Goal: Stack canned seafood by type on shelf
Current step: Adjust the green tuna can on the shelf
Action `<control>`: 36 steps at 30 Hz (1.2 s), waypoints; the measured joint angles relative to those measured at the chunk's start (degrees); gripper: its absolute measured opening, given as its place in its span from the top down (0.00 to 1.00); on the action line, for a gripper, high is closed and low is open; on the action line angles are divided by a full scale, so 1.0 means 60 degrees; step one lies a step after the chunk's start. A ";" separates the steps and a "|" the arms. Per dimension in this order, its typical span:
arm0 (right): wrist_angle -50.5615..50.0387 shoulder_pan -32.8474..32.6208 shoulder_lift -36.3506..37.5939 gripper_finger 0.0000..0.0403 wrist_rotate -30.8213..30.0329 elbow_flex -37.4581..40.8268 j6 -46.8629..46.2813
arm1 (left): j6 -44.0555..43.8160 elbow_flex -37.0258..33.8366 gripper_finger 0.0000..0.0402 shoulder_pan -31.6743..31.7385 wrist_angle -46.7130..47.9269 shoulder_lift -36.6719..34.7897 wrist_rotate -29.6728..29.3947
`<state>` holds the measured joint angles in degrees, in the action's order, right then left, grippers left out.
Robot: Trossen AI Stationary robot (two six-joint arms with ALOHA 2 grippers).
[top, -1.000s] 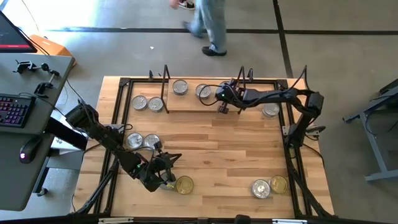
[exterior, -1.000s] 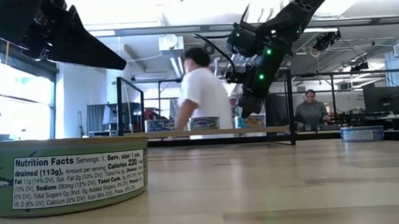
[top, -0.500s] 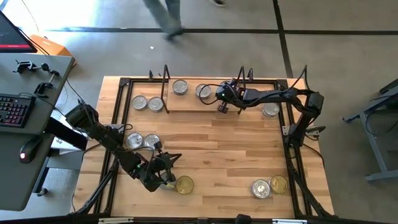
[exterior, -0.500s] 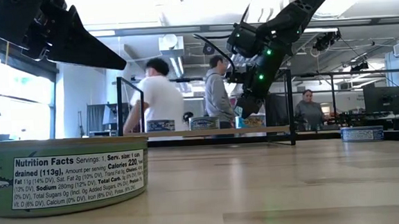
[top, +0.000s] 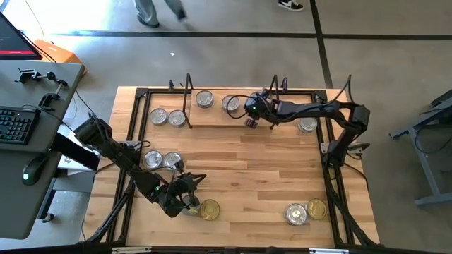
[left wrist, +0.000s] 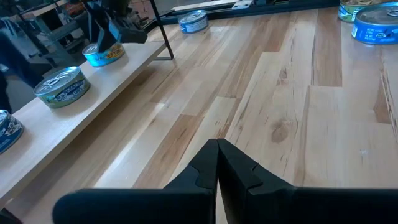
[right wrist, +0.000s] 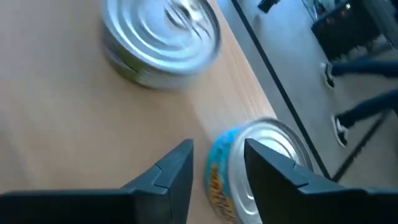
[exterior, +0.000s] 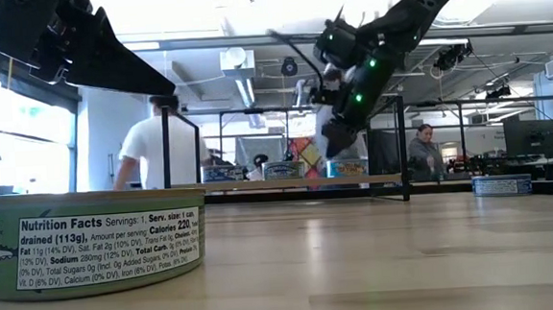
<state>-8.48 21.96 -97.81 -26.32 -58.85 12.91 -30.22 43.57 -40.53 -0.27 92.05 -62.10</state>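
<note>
The shelf (top: 219,116) lies along the table's far edge. It carries a silver-lidded tin (top: 205,99), a green-labelled tin (right wrist: 161,40) and a blue-labelled tin (right wrist: 219,180), each resting on its flat bottom. My right gripper (right wrist: 214,171) hovers open just over the blue-labelled tin, its fingers on either side of the tin's near rim. My left gripper (left wrist: 217,163) is shut and empty above the table's near left, beside a gold-lidded tin (top: 209,209).
Loose tins lie on the table: two left of the shelf (top: 167,118), two at mid left (top: 162,160), one right of the shelf (top: 307,125), two at the near right (top: 306,212). Black wire frames (top: 188,95) stand at the shelf's ends. People move beyond the table.
My right gripper has tipped and drawn up slightly from the shelf, over the blue-labelled tin, which stays where it was. People have walked past behind the table.
</note>
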 joint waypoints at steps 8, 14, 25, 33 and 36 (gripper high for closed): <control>0.1792 -0.0251 0.0269 0.73 0.2187 -0.0004 0.0044 | -0.0010 0.0000 1.00 0.0009 -0.0018 0.0000 -0.0001; 0.1796 -0.0075 -0.0573 0.92 0.2891 -0.0970 -0.0049 | 0.0075 0.0000 1.00 0.0126 -0.0017 0.0000 0.0002; -0.0689 0.0605 -0.2575 0.99 0.3063 -0.3538 -0.0251 | 0.0048 0.0000 1.00 0.0262 -0.0082 0.0000 0.0293; -0.1209 0.0970 -0.2847 1.00 0.2998 -0.3785 -0.0491 | -0.0099 0.0000 1.00 0.0251 -0.0166 0.0000 0.0493; -0.1155 0.1083 -0.2854 1.00 0.2966 -0.3781 -0.0652 | -0.0131 0.0000 1.00 0.0251 -0.0164 0.0000 0.0518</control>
<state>-15.41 28.46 -114.93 -8.52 -81.54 8.99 -31.00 43.57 -39.03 -1.26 92.05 -58.99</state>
